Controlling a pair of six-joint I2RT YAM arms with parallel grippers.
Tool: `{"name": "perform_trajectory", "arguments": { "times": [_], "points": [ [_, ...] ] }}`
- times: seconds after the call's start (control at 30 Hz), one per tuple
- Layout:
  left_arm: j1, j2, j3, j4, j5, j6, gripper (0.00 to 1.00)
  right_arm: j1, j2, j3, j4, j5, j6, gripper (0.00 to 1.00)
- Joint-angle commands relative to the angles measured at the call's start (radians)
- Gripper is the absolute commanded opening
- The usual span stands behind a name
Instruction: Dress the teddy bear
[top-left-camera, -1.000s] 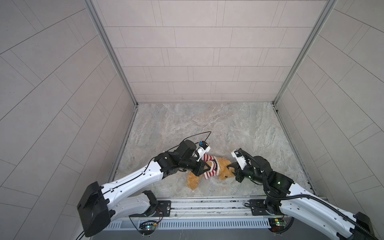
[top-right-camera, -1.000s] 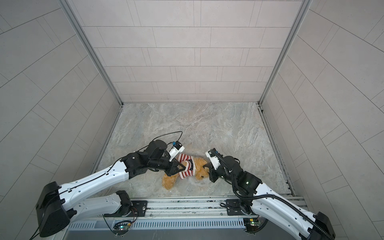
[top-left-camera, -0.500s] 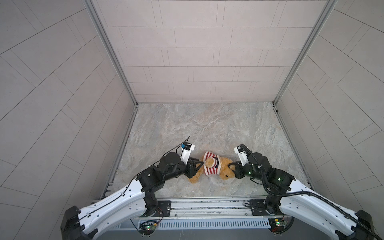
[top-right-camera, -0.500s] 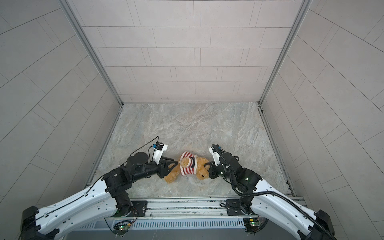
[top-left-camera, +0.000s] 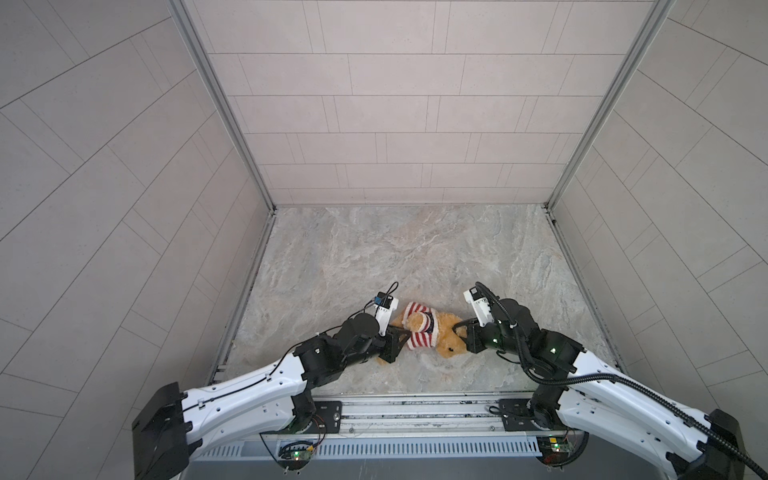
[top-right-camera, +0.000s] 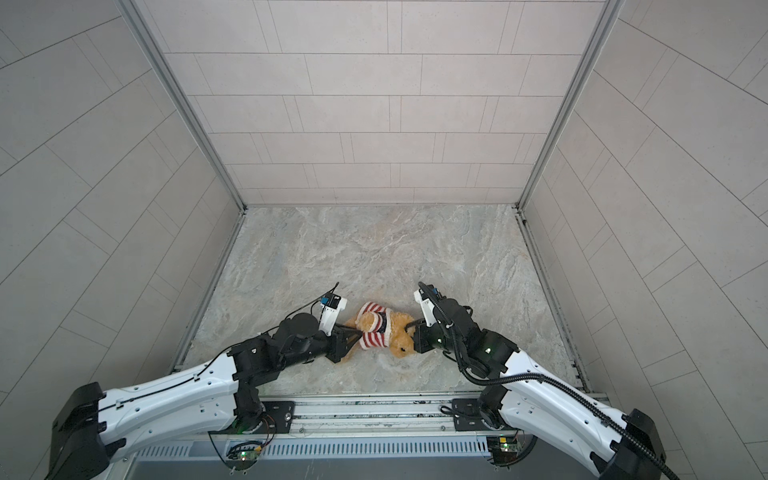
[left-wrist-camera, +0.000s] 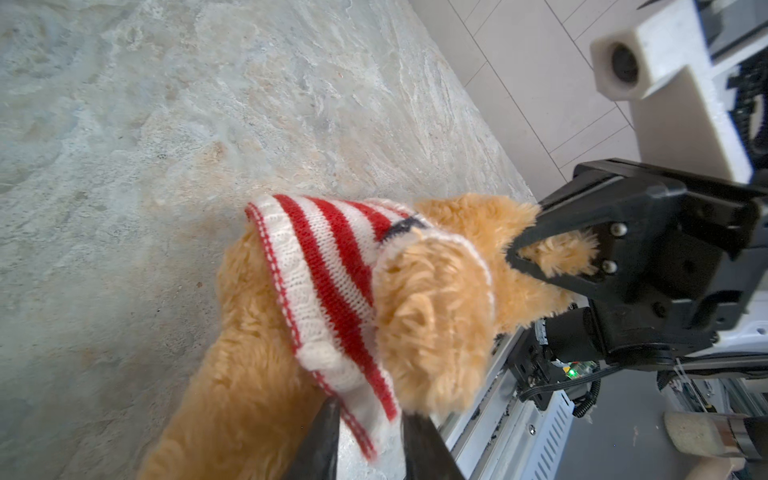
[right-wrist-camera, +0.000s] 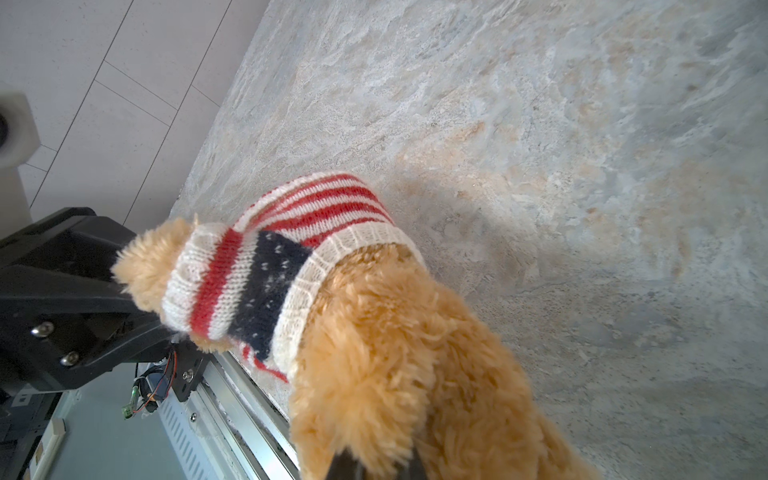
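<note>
The teddy bear (top-left-camera: 446, 334) (top-right-camera: 397, 330) lies on the marble floor near the front rail, head to the right. The red-and-white striped sweater (top-left-camera: 422, 338) (top-right-camera: 374, 337) covers its chest, with one furry arm (left-wrist-camera: 432, 311) through a sleeve. My left gripper (top-left-camera: 402, 335) (top-right-camera: 353, 332) sits at the bear's lower body. Its fingertips (left-wrist-camera: 322, 436) close on the sweater's hanging hem (left-wrist-camera: 365, 415). My right gripper (top-left-camera: 459, 330) (top-right-camera: 411, 326) (left-wrist-camera: 513, 253) is shut on a tuft at the bear's head. In the right wrist view, fur (right-wrist-camera: 395, 353) hides most of its jaws.
The metal base rail (top-left-camera: 415, 409) runs just in front of the bear. Tiled walls with aluminium corner posts (top-left-camera: 266, 199) enclose the left, right and back. The marble floor (top-left-camera: 395, 257) stretches back from the bear to the rear wall.
The left gripper drew back to the left off the sweater, then returned to its hem and narrowed on it. The bear shifted slightly away from the rail. The right gripper kept its hold.
</note>
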Motion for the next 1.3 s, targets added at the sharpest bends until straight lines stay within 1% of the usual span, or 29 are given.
{"name": "perform_trajectory", "arguments": {
  "times": [0.0,0.17,0.37,0.4,0.5,0.6,0.7,0.8,0.9,0.97,1.17,1.2,1.27],
  "points": [
    [-0.004,0.017,-0.021,0.052,-0.044,-0.031,0.31,-0.003,-0.001,0.031,0.011,0.02,0.016,0.0],
    [-0.003,0.023,-0.06,0.128,-0.017,-0.066,0.33,-0.003,0.02,0.043,0.014,0.027,0.005,0.0],
    [-0.003,0.071,-0.059,0.173,0.001,-0.079,0.3,-0.004,0.019,0.045,0.02,0.027,0.002,0.0],
    [-0.003,0.077,-0.059,0.184,0.005,-0.081,0.28,-0.005,0.016,0.042,0.018,0.029,0.002,0.0],
    [-0.003,0.085,-0.058,0.208,0.019,-0.088,0.16,-0.006,0.006,0.034,0.011,0.033,0.002,0.0],
    [0.001,0.066,-0.065,0.196,-0.002,-0.094,0.06,-0.012,-0.004,0.033,0.0,0.034,-0.002,0.0],
    [0.04,0.018,-0.091,0.172,-0.001,-0.11,0.0,-0.024,-0.013,0.04,-0.029,0.034,-0.018,0.0],
    [0.106,-0.055,-0.12,0.124,0.014,-0.103,0.0,-0.043,-0.027,0.043,-0.05,0.015,-0.026,0.0],
    [0.145,-0.097,-0.108,0.062,0.017,-0.066,0.0,-0.067,-0.035,0.043,-0.054,-0.017,-0.027,0.0],
    [0.148,-0.089,-0.09,0.047,0.024,-0.046,0.0,-0.075,-0.033,0.043,-0.054,-0.03,-0.029,0.0],
    [0.148,0.009,-0.052,0.073,0.059,-0.026,0.0,-0.077,-0.021,0.046,-0.055,-0.039,-0.032,0.0],
    [0.147,0.02,-0.049,0.073,0.058,-0.024,0.02,-0.078,-0.02,0.049,-0.055,-0.04,-0.033,0.0],
    [0.148,0.028,-0.047,0.073,0.052,-0.022,0.12,-0.084,-0.009,0.054,-0.055,-0.042,-0.04,0.0]
  ]
}}
